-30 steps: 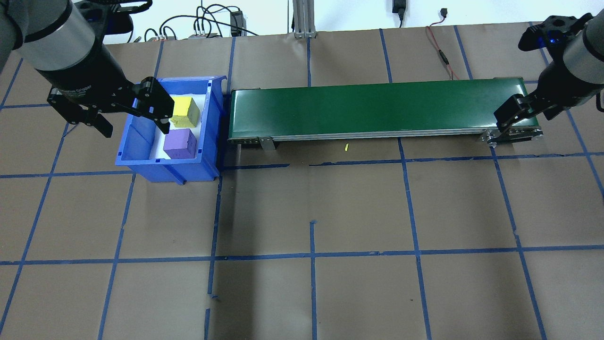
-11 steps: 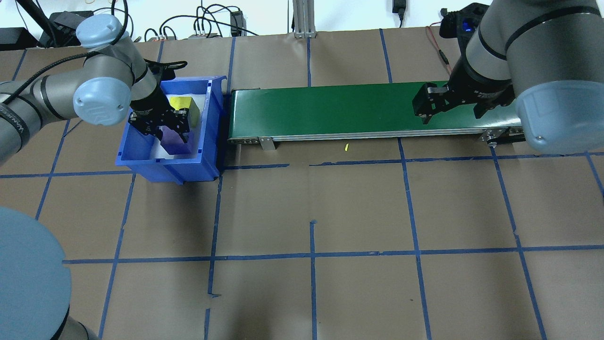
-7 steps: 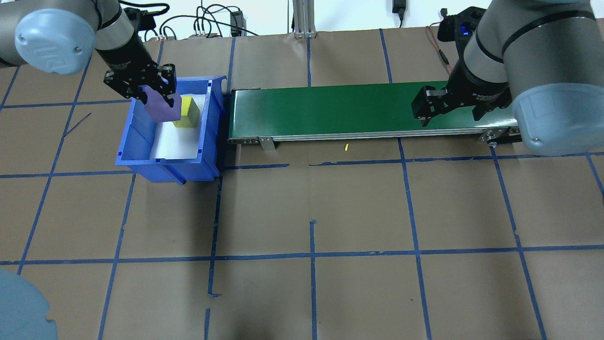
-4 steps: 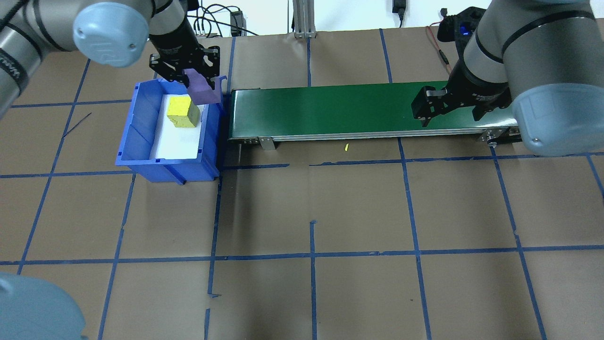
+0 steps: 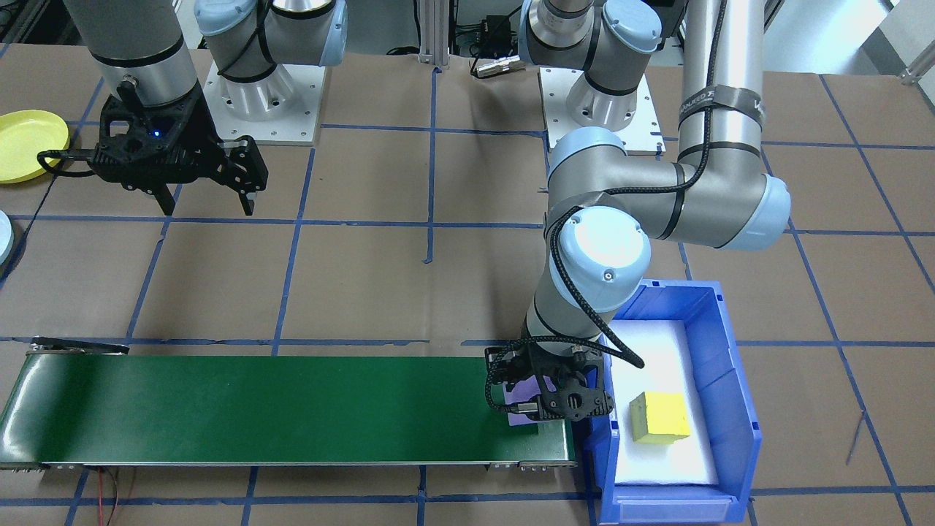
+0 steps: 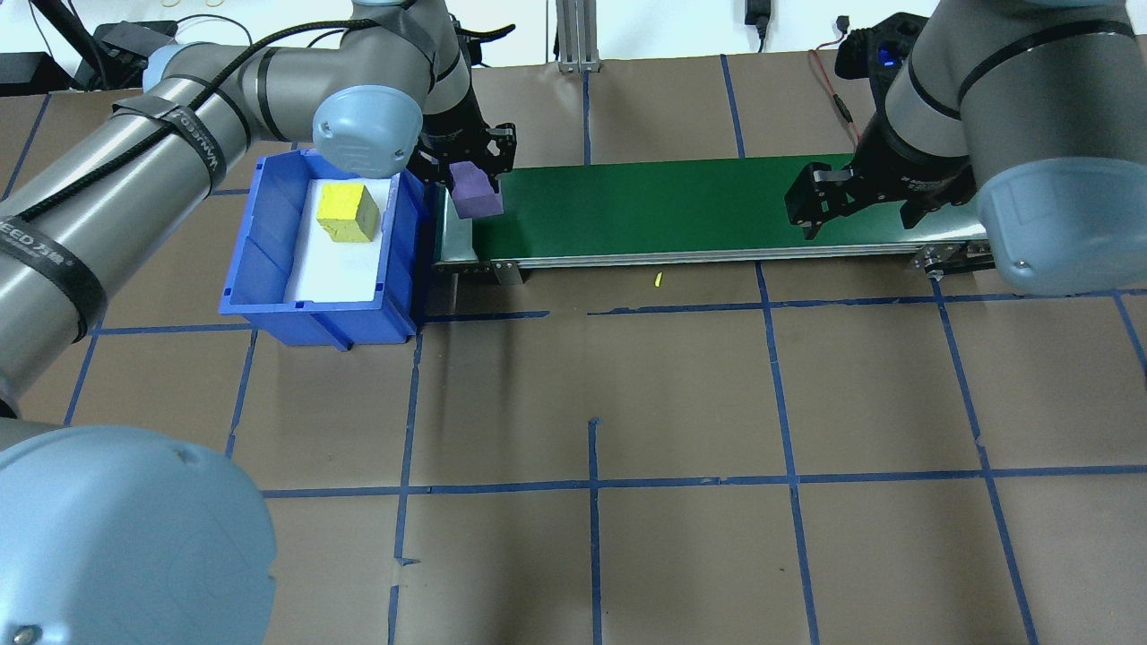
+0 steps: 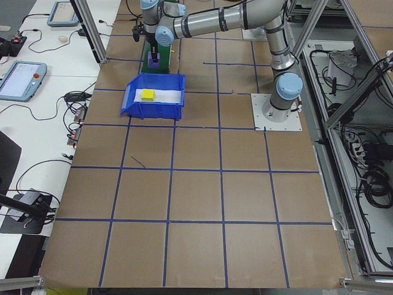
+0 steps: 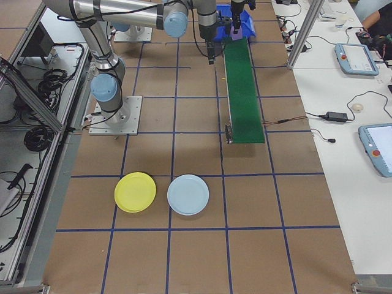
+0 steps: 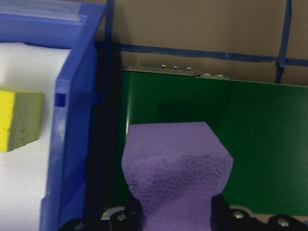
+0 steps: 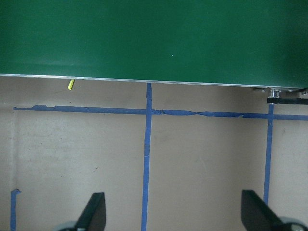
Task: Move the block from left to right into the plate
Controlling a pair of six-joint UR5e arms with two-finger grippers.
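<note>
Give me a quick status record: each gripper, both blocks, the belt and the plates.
left gripper: shut on the purple block, at the conveyor belt's end nearest the blue bin
purple block: squeezed between the fingers; contact with the belt cannot be told
yellow block: lying in the blue bin, untouched
right gripper: open, empty, over the belt's other end
conveyor belt: nothing else on it
yellow plate and pale blue plate: both empty, side by side on the table

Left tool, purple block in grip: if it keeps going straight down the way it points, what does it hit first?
Probably the green conveyor belt. The left tool points down over the belt's end next to the blue bin, so the purple block it holds would land first. Height above the belt is unclear.
</note>
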